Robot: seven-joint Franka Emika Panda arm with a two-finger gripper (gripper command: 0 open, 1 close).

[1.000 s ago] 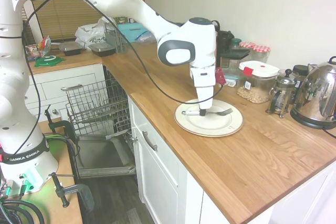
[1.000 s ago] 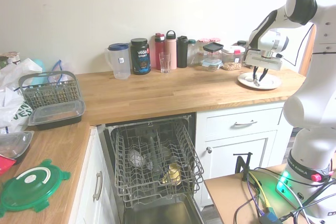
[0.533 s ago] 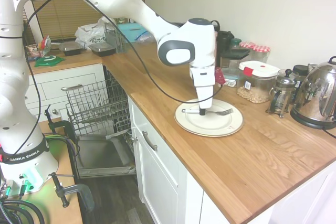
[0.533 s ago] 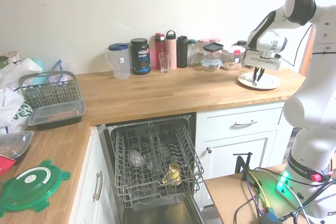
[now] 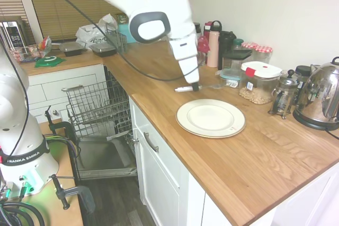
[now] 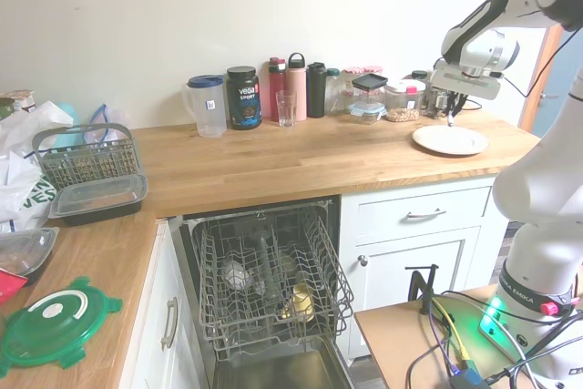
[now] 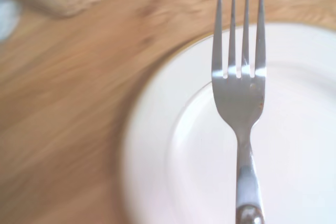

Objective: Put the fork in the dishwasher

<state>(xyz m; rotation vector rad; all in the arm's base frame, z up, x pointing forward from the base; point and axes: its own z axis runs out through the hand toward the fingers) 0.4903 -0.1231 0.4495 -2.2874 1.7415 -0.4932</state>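
Carrying step: tool [image 5: 195, 87] clenched on fork [image 5: 184, 88], raised above plate [image 5: 211, 118]. Next: across worktop [image 5: 275, 152] front edge, down into dishwasher [image 5: 98, 107] rack.

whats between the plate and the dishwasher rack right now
In the second exterior view, bare wooden counter and then a white drawer front lie between the plate and the rack. The gripper holds the fork above the counter.

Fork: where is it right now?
In the first exterior view the fork is held level in the gripper, lifted clear above the counter just behind the plate, in front of the bottles, not yet near the dishwasher.
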